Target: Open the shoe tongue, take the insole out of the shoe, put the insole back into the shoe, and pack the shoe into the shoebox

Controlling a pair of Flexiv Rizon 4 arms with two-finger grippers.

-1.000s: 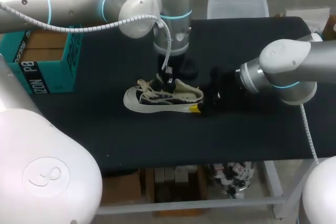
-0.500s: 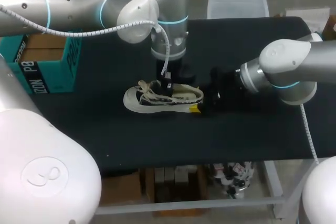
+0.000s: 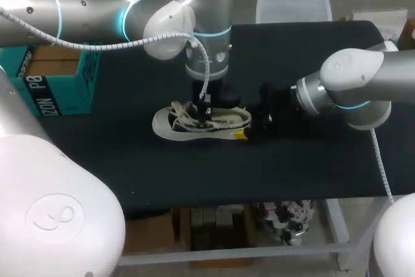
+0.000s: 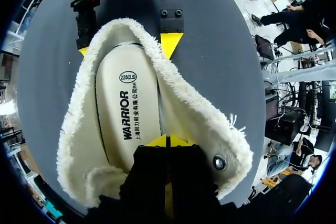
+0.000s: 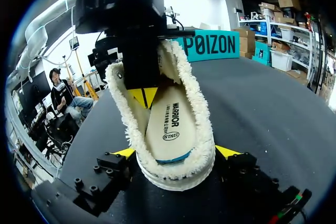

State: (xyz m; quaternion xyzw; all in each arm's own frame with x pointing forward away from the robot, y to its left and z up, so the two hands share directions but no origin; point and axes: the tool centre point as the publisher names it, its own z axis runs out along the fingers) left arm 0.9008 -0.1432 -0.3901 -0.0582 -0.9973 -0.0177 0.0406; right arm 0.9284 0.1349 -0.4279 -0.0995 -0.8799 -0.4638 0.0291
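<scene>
A cream shoe (image 3: 194, 123) with a fleece lining lies on the black table (image 3: 214, 173), toe to the left. My left gripper (image 3: 206, 111) points straight down into its opening. Its yellow tips (image 4: 168, 141) are shut together, set on the white insole (image 4: 126, 114) where it meets the lining. In the right wrist view the left gripper (image 5: 143, 95) stands inside the shoe (image 5: 176, 129). My right gripper (image 5: 176, 156) straddles the heel, one yellow finger (image 5: 227, 152) touching each side. The right gripper (image 3: 245, 129) sits low on the table.
The teal shoebox (image 3: 58, 89) stands at the table's left edge, open side up, and shows beyond the shoe as the teal shoebox (image 5: 210, 45). A translucent plastic bin (image 3: 292, 4) is at the back edge. Bare black tabletop lies in front of the shoe.
My left arm has shifted slightly and come down, so its shut gripper now reaches into the shoe's opening. The right arm and the shoe have stayed put.
</scene>
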